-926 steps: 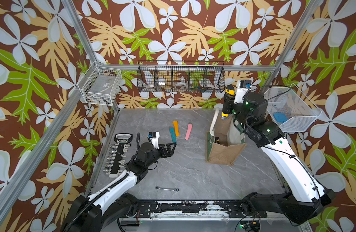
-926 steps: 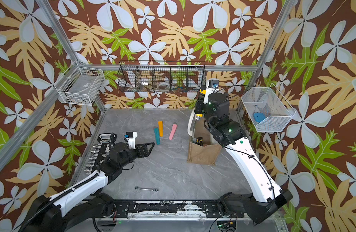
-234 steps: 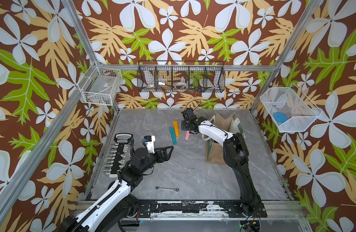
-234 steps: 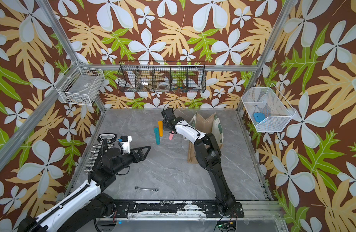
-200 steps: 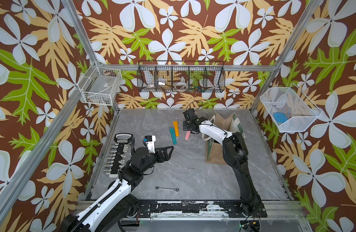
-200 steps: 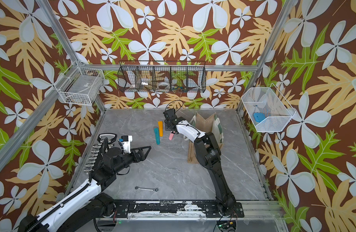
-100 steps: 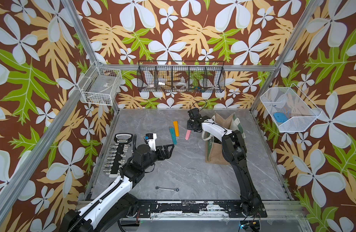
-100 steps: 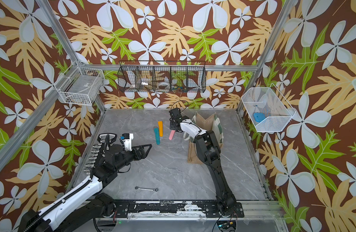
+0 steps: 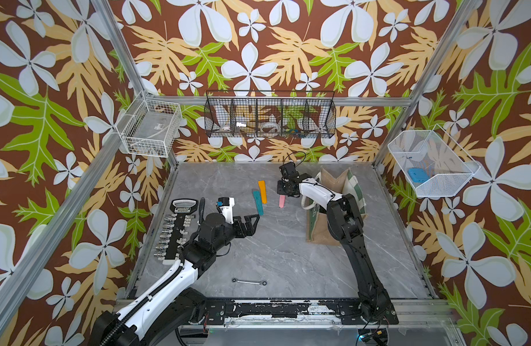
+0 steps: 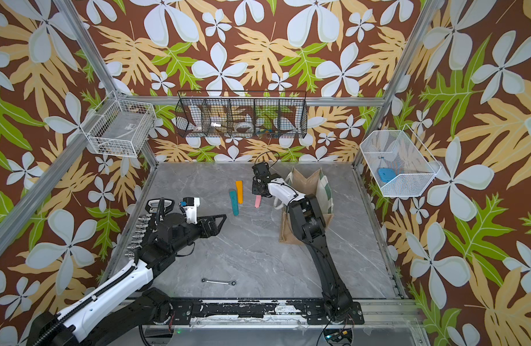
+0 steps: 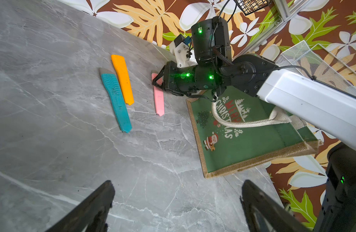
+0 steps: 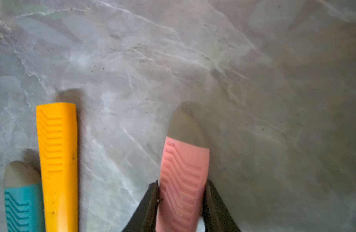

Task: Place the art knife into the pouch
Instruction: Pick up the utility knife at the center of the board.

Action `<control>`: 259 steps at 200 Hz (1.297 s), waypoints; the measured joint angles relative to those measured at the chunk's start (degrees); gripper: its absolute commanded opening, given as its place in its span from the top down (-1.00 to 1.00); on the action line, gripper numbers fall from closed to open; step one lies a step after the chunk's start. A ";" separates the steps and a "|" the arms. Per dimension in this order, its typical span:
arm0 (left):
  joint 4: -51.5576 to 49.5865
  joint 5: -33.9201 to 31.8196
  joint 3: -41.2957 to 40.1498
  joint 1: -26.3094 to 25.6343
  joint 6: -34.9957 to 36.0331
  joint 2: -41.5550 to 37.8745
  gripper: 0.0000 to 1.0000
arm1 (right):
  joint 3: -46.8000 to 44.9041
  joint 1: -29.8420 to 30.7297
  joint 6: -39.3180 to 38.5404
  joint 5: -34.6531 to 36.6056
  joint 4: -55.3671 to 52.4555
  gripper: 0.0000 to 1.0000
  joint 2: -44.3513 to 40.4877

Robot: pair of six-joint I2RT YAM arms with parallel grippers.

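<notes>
A pink art knife (image 9: 282, 201) (image 10: 257, 202) lies flat on the grey marble table, just left of the pouch (image 9: 332, 180) (image 11: 243, 140). The pouch is a tan jute tote with a green Christmas front and stands open. My right gripper (image 9: 282, 195) (image 12: 182, 182) reaches down at the knife's far end. In the right wrist view both black fingers straddle the pink handle (image 12: 183, 170). My left gripper (image 9: 253, 221) (image 11: 177, 186) hovers open over bare table to the left, holding nothing.
A teal knife (image 9: 257, 202) and an orange knife (image 9: 262, 191) lie side by side left of the pink one. A wrench (image 9: 249, 282) lies near the front edge and a socket rack (image 9: 177, 230) along the left edge. Wire baskets hang on the walls.
The right arm came from above the pouch down to the pink knife, and over the last second its jaws narrowed around the handle. The left arm has barely moved.
</notes>
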 measured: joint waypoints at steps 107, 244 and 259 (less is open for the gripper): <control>0.11 0.28 -0.02 0.00 -0.07 1.79 -1.00 | -2.86 0.00 -1.44 1.73 3.69 0.70 -0.57; 2.21 1.57 -0.39 0.00 -1.55 2.43 -1.00 | -6.80 3.65 -2.80 1.46 -1.62 1.00 -16.48; 2.56 1.73 -0.42 0.00 -1.64 2.51 -1.00 | -6.60 3.96 -2.97 1.77 -1.92 1.00 -19.61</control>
